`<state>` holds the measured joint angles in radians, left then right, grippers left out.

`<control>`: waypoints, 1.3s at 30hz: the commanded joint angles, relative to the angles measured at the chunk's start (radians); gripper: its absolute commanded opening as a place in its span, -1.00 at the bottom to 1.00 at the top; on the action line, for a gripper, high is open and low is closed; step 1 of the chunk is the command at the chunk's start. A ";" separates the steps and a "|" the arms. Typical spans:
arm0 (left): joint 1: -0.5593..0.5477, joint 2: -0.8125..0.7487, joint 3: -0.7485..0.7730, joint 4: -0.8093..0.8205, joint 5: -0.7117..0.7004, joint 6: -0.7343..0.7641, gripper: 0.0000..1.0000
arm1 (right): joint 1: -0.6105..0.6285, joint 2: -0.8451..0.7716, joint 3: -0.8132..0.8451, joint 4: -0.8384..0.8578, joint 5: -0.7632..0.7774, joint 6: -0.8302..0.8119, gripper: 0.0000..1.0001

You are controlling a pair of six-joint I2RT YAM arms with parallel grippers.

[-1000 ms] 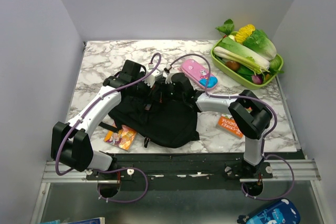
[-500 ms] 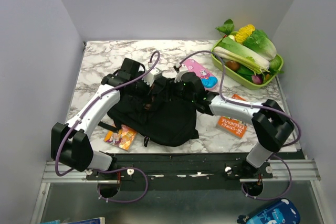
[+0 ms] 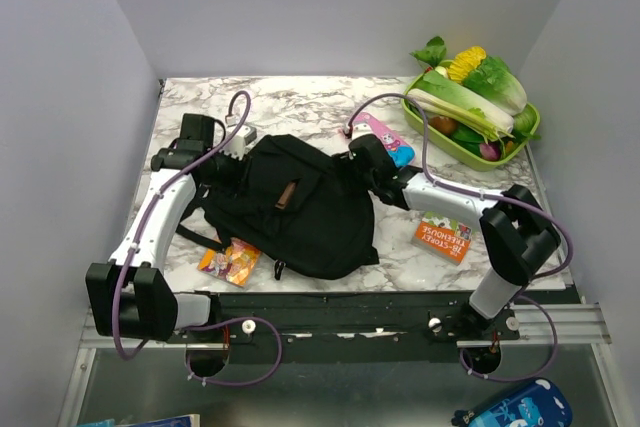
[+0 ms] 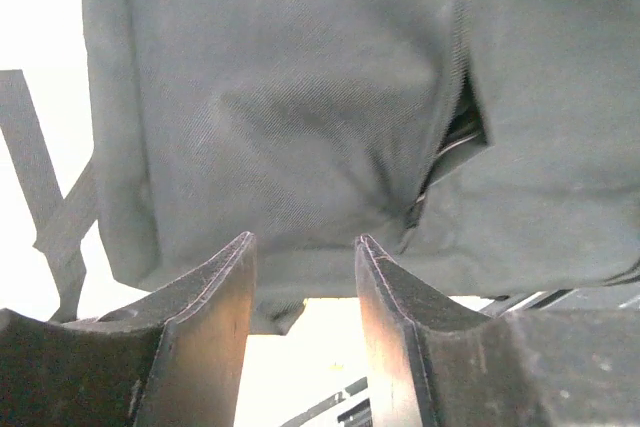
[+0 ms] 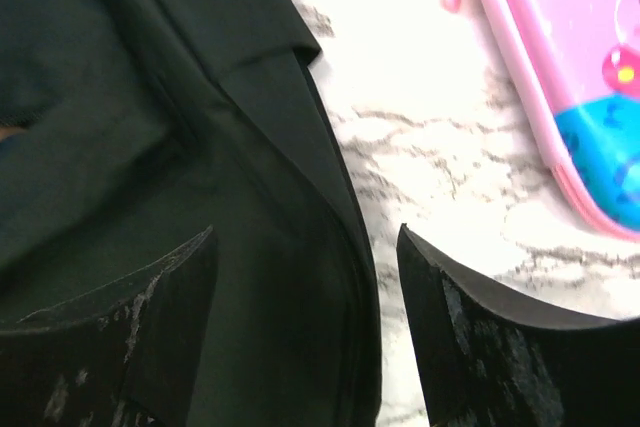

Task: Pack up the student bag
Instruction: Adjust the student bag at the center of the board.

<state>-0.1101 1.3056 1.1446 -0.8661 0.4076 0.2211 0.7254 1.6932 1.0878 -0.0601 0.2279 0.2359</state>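
Lying flat, student bag (image 3: pixel 312 225) axis far-left to near-right.

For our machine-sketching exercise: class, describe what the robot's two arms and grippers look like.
Both the left arm and right arm have white shells, black joint blocks and a looping purple cable. Gripper fingers are black, wedge-shaped and scuffed.

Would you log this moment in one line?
left fingers: open, backpack edge | right fingers: open, backpack edge | pencil case: on table
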 commanded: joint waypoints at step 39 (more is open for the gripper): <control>-0.042 0.321 0.152 0.127 -0.103 -0.097 -0.88 | 0.131 -0.376 -0.023 -0.195 -0.042 -0.013 0.37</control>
<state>-0.1841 1.6875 1.2560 -0.7235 0.1539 0.1452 0.8497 1.2697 0.9947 -0.4137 0.2714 0.3775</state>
